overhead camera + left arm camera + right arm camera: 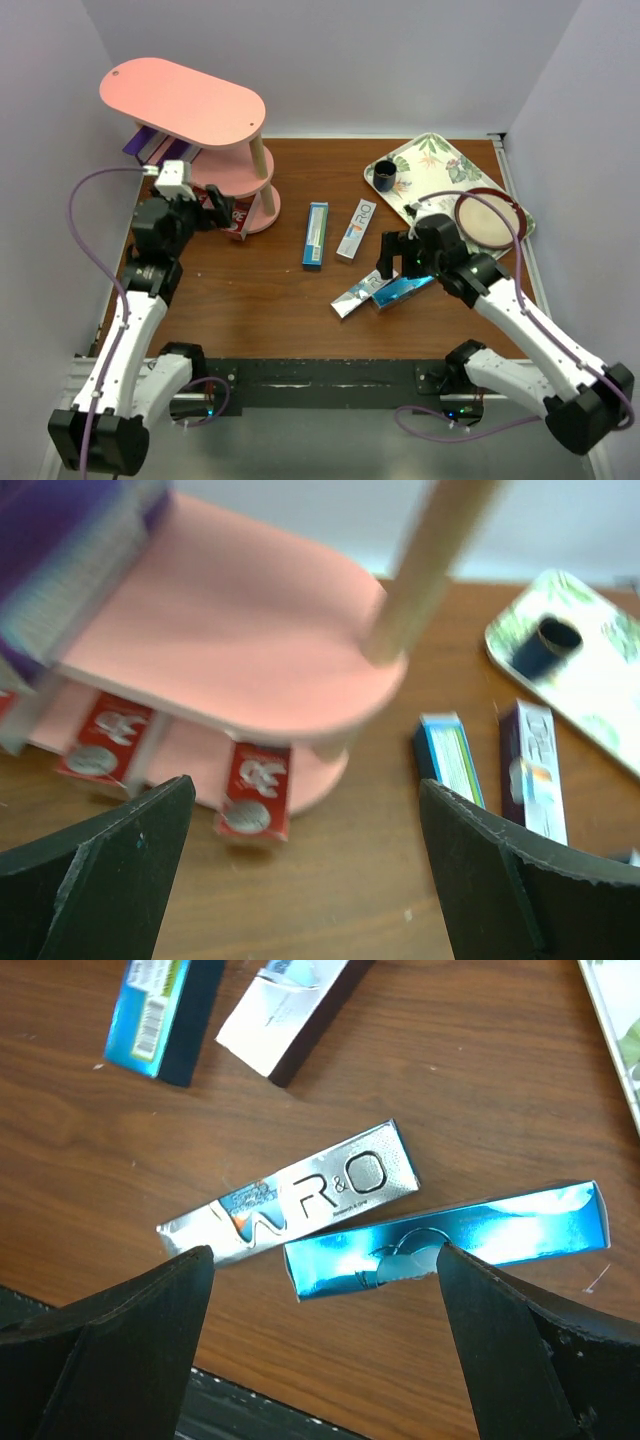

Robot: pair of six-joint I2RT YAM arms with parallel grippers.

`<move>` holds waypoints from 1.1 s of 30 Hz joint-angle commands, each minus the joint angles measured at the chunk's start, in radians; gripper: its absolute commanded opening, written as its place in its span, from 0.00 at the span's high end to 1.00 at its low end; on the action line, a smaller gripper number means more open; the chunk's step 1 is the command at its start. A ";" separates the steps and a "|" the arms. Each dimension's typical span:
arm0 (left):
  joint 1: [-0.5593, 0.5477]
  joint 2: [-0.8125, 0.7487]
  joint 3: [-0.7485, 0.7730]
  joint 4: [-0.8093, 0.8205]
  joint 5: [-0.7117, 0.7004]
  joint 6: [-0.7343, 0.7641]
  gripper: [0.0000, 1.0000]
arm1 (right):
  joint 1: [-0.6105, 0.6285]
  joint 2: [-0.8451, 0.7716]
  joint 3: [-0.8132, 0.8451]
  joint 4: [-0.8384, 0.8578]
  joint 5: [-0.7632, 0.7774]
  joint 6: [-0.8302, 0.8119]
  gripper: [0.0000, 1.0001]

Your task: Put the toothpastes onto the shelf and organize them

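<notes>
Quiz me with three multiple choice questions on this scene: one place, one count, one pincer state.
1. The dark cup sits: A on the leaf tray, B in a sink, C on the floor.
2. Cartons lying on the table: A two, B four, C seven.
3. The right pincer is: A open and empty, B shut on a carton, C shut on the cup.
Answers: A, it stands inside the tray's rim; B, two blue, two silver-white; A, its fingers spread above the cartons.
</notes>
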 commanded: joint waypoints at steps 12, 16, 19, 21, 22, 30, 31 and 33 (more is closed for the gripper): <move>-0.229 -0.232 -0.231 0.005 -0.043 0.155 0.00 | 0.000 0.543 0.328 0.149 0.265 0.325 0.01; -0.261 -0.257 -0.234 -0.001 -0.095 0.171 0.00 | 0.002 0.763 0.473 0.112 0.339 0.402 0.01; -0.284 -0.275 -0.238 -0.008 -0.113 0.177 0.00 | -0.001 0.880 0.646 0.059 0.375 0.438 0.01; -0.293 -0.283 -0.239 -0.010 -0.120 0.178 0.00 | -0.008 0.988 0.714 0.022 0.409 0.454 0.01; -0.300 -0.287 -0.241 -0.010 -0.120 0.180 0.00 | -0.009 1.018 0.774 -0.007 0.417 0.469 0.01; -0.321 -0.307 -0.245 -0.010 -0.120 0.189 0.00 | -0.023 1.222 0.923 -0.130 0.468 0.541 0.02; -0.324 -0.309 -0.245 -0.010 -0.118 0.189 0.00 | -0.023 1.229 0.918 -0.134 0.468 0.554 0.03; -0.329 -0.314 -0.247 -0.008 -0.109 0.189 0.00 | -0.029 1.249 0.906 -0.129 0.458 0.566 0.06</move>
